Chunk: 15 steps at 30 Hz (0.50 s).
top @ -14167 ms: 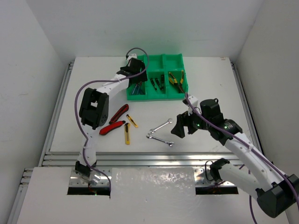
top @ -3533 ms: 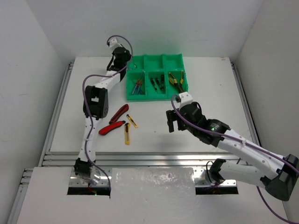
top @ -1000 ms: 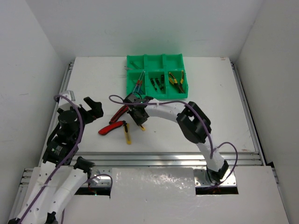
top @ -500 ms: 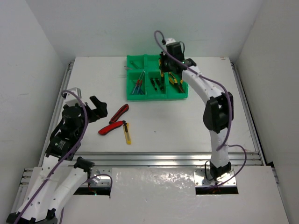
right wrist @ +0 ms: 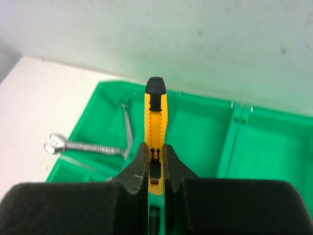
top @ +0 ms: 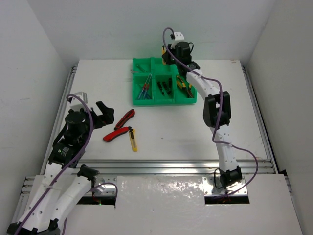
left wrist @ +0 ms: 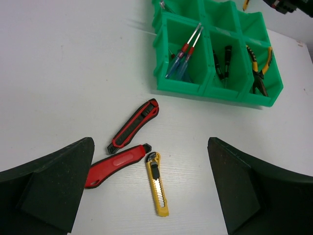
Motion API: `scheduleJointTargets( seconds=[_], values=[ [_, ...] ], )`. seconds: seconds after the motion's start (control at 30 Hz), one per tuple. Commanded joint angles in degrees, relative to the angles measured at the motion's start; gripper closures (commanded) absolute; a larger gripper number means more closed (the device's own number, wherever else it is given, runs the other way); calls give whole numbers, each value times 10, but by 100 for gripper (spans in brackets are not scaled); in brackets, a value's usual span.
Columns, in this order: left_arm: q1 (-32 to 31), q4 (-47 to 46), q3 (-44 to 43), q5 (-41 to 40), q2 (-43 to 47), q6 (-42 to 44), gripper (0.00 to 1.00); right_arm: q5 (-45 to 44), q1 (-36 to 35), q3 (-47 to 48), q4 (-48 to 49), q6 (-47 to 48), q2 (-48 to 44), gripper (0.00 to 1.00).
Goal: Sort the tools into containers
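Pincer of right arm (right wrist: 155, 150) tight on yellow box cutter (right wrist: 155, 113)

No words, labels, brand marks, numbers or signs can be read anywhere in these views; the tools, the tray and the arms show only plain surfaces, or detail too small to make out.

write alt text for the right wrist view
The black right gripper is shut on a yellow plastic box cutter with a black tip, above a bright green plastic compartment tray. Two silver metal wrenches lie in its left compartment, one head poking past the rim.
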State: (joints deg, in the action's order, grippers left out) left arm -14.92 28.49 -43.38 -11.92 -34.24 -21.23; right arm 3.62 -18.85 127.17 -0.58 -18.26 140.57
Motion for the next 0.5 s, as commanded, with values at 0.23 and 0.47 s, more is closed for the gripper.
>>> scheduleJointTargets(
  seconds=[0.23, 0.47],
  values=[
    [4, -33, 6, 40, 7, 12, 1, -5, 3, 79, 136, 22, 103, 79],
    [3, -34, 7, 44, -1, 13, 1, 2, 3, 87, 103, 59, 88, 39]
  ],
)
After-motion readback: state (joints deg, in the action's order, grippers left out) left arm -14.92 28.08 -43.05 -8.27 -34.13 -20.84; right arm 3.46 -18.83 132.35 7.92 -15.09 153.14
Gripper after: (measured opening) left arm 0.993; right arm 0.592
